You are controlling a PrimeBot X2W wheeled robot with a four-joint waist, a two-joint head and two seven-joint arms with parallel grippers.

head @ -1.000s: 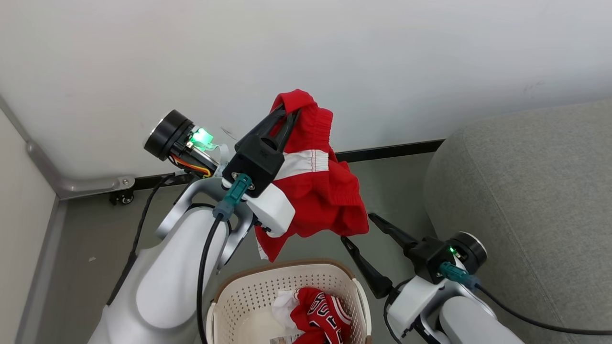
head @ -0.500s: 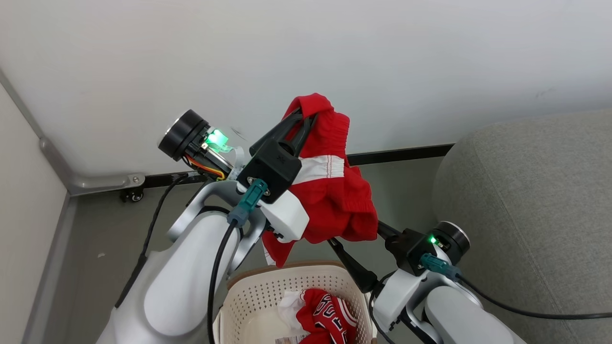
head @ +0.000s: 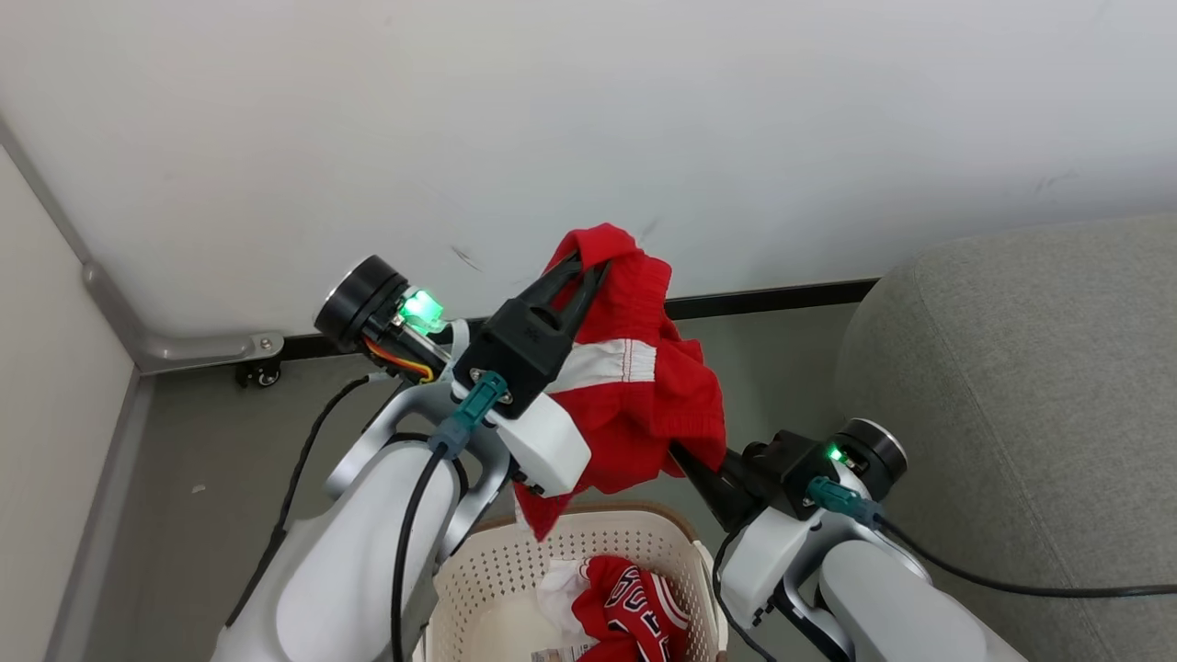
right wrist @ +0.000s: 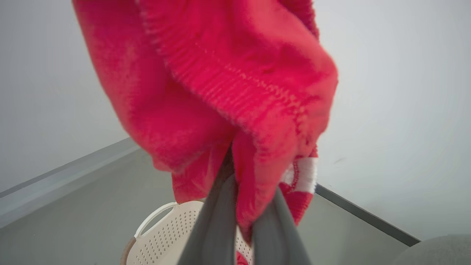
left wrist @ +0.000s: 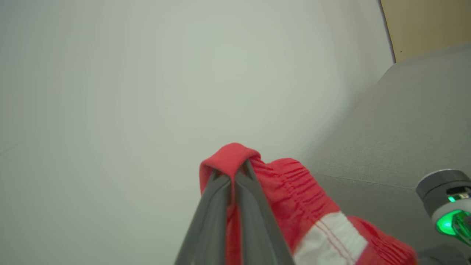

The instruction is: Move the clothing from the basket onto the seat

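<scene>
The shorts (head: pixel 634 405) are matt red cloth, a fine knit with a gathered, ribbed waistband and a smooth white stripe sewn with red thread; close up in the right wrist view the hem looks fuzzy. Both arms' jaws are matt dark plastic. The forearm shells (head: pixel 340 552) are glossy white plastic. At 6 o'clock in the head view the basket (head: pixel 487 570) is cream perforated plastic with a soft sheen and a brown rim; the jersey (head: pixel 634 607) in it is smoother red cloth with printed lettering. At 3 o'clock the seat (head: pixel 1011 368) is coarse grey woven fabric, matt. The wall (head: pixel 644 110) is smooth matt paint; the corner trim (head: pixel 184 349) at 9 o'clock is brushed metal.
</scene>
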